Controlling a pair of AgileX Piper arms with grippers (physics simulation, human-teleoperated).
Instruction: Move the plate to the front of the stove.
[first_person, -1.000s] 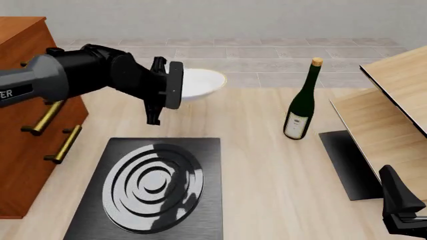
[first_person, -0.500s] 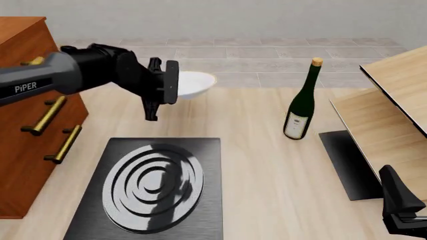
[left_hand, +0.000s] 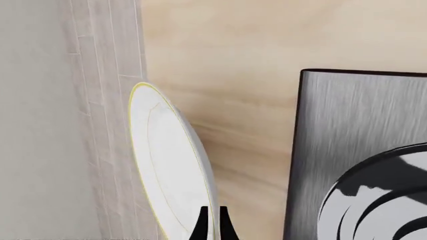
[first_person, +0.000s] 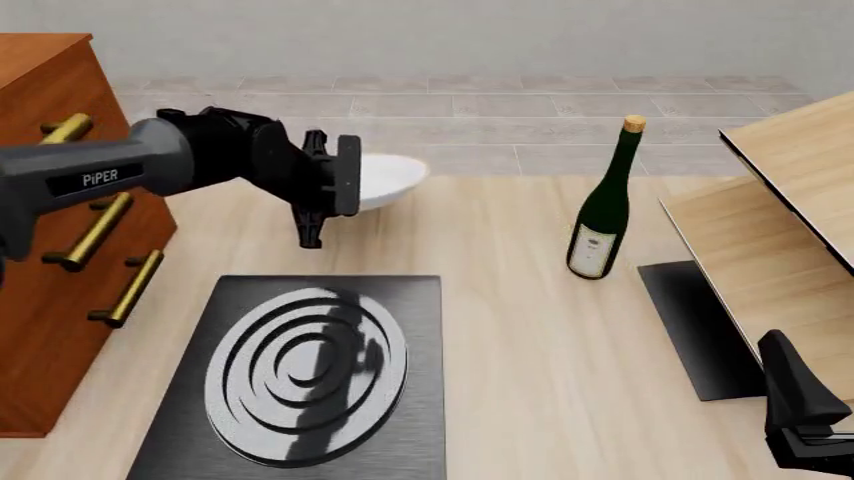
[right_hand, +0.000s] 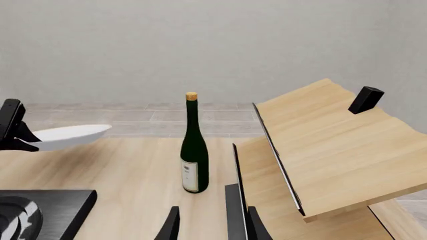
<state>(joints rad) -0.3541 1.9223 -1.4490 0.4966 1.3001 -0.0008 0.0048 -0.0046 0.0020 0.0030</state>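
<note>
Bench (first_person: 534, 330): light wood, tiled strip and grey wall beyond its far edge.

Cabinet (first_person: 54, 230): brown, brass handles, far left.

Wooden shelf (first_person: 787, 190): tilted boards on the right, small black panel (first_person: 701, 325) at its foot.

Stove (first_person: 310, 375): black slab, ringed burner, near-left on the bench, not touched by anything.

Left arm (first_person: 120, 175): reaches in from the left over the bench beyond the stove. Over the last second it has stayed nearly in place, dipping slightly at most; the plate stayed with it.

Bottle (first_person: 601, 205): dark green, upright, mid-right, well apart from plate and stove.

Plate (first_person: 387, 178): white, gold rim, off the bench and tilted with its right side higher, beyond the stove's far edge. Left wrist view shows the plate (left_hand: 170, 165) edge-on with the stove corner (left_hand: 360, 150) beside it.

Left hand (first_person: 334, 185): clenched on the plate's near rim; fingertips (left_hand: 212, 225) pinch the edge.

Right hand (first_person: 801, 420): parked at bottom right, idle. Fingers (right_hand: 172, 225) stand apart, nothing between them, so released.

Read: plate is in transit, barely moving. It's on the far side of the stove, so if "front" means the near side, it still has to cross over the burner. Watch for slip, since the grip is rim-only.
</note>
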